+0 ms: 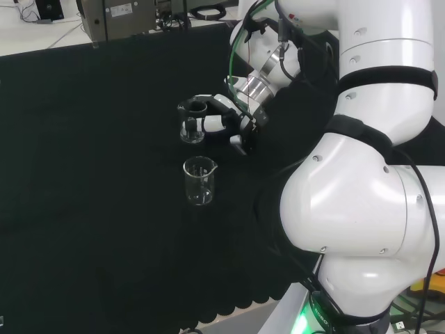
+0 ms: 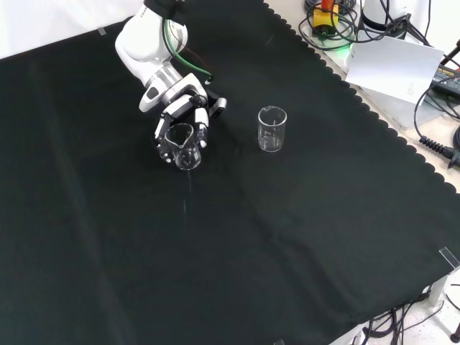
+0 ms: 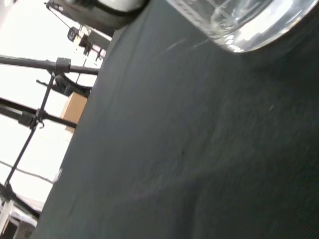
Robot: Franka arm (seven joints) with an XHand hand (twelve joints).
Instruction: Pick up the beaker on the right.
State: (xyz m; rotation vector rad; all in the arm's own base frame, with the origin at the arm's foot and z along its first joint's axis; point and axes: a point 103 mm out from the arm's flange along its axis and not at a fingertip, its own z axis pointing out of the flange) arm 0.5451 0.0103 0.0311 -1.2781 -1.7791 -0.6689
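I see the tabletop (image 2: pixel 287 237) draped in black cloth, its scalloped hem running down the right side of the front view, with cables and gear just beyond it. The near half of the cloth in that view is bare, so there is plenty of open room below and to the left of the work; the two glass pieces sit well inside every edge.

My arm (image 1: pixel 361 209) reaches in from the top of the front view, bent down toward the cloth. The robot hand (image 2: pixel 181 115) is tipped forward and low, its fingers curled round the rim and wall of a small clear beaker (image 2: pixel 182 142). In the head view the same robot hand (image 1: pixel 224 122) comes at that beaker (image 1: pixel 192 128) from the right, a dark finger arching over the mouth. Whether its base is on the cloth or just off it I cannot tell; the wrist view shows the thick glass base (image 3: pixel 249 25) close against the weave, perhaps slightly tilted.

The held beaker is clear with faint markings and looks empty. A second clear beaker (image 2: pixel 272 129) stands upright and free, to the right in the front view, near but apart; in the head view it (image 1: pixel 199 180) sits nearer the camera than the held one.
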